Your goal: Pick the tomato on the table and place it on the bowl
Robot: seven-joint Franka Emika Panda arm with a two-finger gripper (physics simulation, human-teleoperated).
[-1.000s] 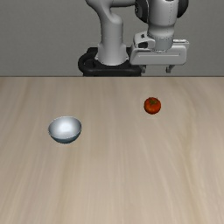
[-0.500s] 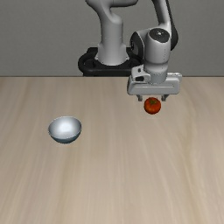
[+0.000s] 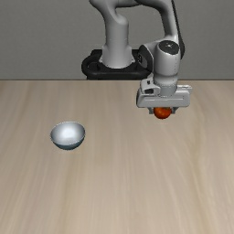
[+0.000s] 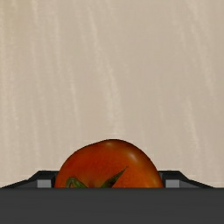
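The bowl [image 3: 68, 136] sits toward the exterior view's left on the tabletop [image 3: 119, 192], open side up to take the fruit. Well apart, toward the exterior view's right, the tomato [image 3: 162, 112] rests on the wood, not lifted. My jaws are low over it, set for a pick. They have closed on it. I see no brand or writing anywhere.
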